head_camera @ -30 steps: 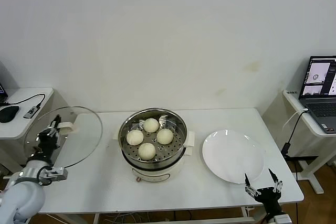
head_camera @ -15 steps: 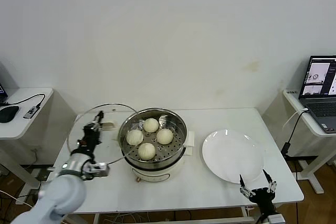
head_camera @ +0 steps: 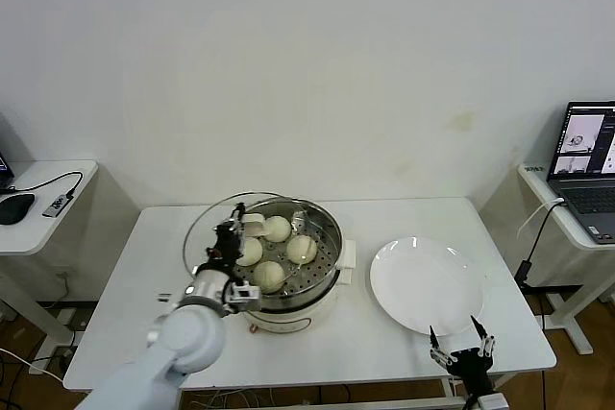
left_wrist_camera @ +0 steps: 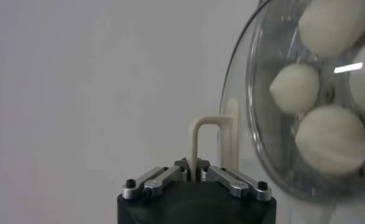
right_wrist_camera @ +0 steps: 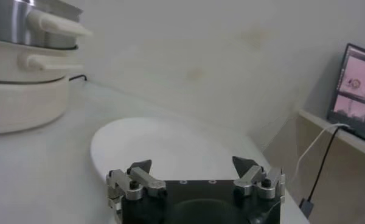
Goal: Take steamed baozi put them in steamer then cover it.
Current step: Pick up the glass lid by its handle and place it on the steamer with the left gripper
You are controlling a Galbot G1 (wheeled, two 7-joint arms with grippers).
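Observation:
The steamer [head_camera: 323,289] stands mid-table, a steel pot on a cream base, with several white baozi [head_camera: 302,250] on its perforated tray. My left gripper [head_camera: 229,239] is shut on the cream bar handle [left_wrist_camera: 198,139] of the cover [head_camera: 204,230], a clear glass lid. It holds the lid tilted over the pot's left part. In the left wrist view the baozi [left_wrist_camera: 295,89] show through the glass [left_wrist_camera: 260,141]. My right gripper [head_camera: 462,349] hangs open and empty at the table's front edge, just in front of the white plate [head_camera: 428,285].
The bare white plate [right_wrist_camera: 164,143] lies right of the steamer [right_wrist_camera: 19,24]. A laptop [head_camera: 586,165] stands on a side desk at far right, with a cable hanging. A small table with a mouse [head_camera: 14,206] is at far left.
My left arm has carried the lid rightwards from beyond the table's left edge to above the steamer's left part. The right gripper has drifted a little left along the front edge.

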